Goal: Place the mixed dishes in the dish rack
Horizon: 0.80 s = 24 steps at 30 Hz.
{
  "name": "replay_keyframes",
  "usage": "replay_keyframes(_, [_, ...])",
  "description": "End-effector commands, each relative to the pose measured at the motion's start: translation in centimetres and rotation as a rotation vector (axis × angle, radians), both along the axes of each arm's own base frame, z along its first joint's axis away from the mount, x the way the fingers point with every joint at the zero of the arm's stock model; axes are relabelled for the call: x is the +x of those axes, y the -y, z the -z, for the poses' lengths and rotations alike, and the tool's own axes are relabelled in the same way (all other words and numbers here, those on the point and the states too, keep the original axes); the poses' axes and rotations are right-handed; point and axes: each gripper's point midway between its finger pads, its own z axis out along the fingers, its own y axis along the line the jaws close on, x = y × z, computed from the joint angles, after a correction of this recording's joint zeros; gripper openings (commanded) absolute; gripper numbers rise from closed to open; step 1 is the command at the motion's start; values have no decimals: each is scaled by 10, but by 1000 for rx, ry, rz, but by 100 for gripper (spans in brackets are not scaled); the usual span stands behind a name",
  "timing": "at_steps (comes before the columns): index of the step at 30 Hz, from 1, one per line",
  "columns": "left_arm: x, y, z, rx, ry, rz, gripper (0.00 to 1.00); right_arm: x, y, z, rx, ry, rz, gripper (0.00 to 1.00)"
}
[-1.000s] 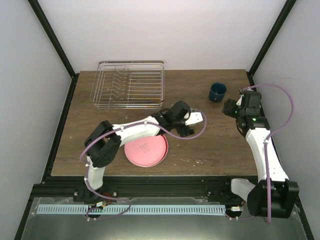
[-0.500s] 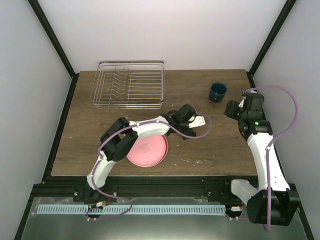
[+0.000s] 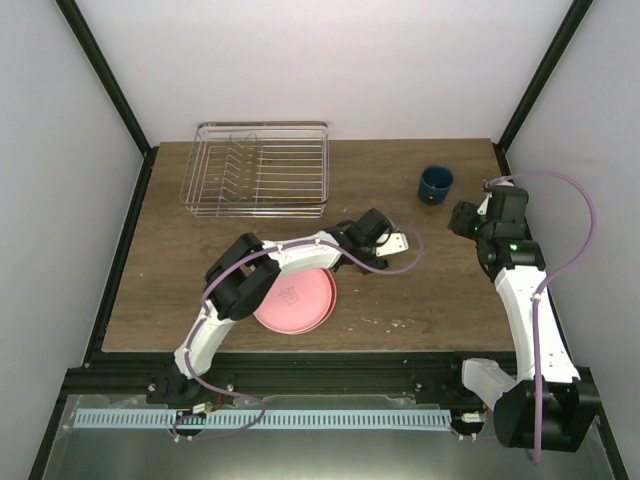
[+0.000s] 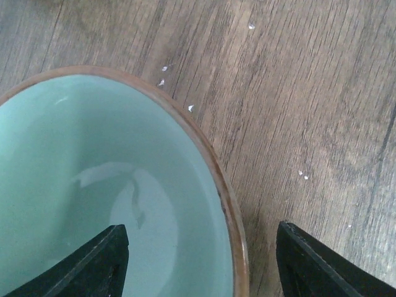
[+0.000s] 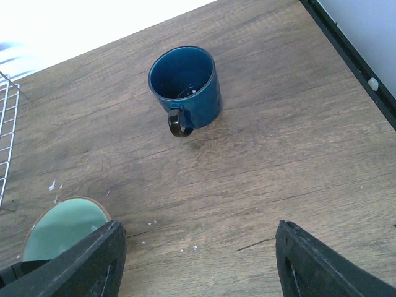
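The small mint-green bowl with a brown rim sits on the wooden table under my left gripper. That gripper is open: one finger hangs inside the bowl, the other outside, with the rim between them and untouched. The bowl's edge also shows in the right wrist view. The dark blue cup stands upright at the back right. My right gripper hovers open just in front of it, holding nothing. The pink plate lies flat at the near centre. The wire dish rack stands at the back left.
A black frame rail borders the table's right edge close to the cup. The rack's wire corner shows at the left of the right wrist view. Small white crumbs dot the wood beside the bowl.
The left arm came down to the bowl, then its jaws narrowed around the rim. The right gripper shifted slightly, then held still.
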Motion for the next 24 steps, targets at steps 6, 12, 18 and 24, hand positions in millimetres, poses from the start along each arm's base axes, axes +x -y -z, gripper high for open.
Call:
replay_keyframes(6, [4, 1, 11, 13, -25, -9, 49, 0, 3, -6, -15, 25, -1, 67])
replay_keyframes(12, [4, 1, -2, -33, -27, -33, 13, 2, 1, -4, -6, 26, -13, 67])
replay_keyframes(18, [4, -1, -41, -160, -76, -93, 0, 7, -12, 3, 38, 37, -73, 67])
replay_keyframes(24, [11, -24, -121, -400, -169, -209, 0, 13, -44, 6, 132, 83, -243, 67])
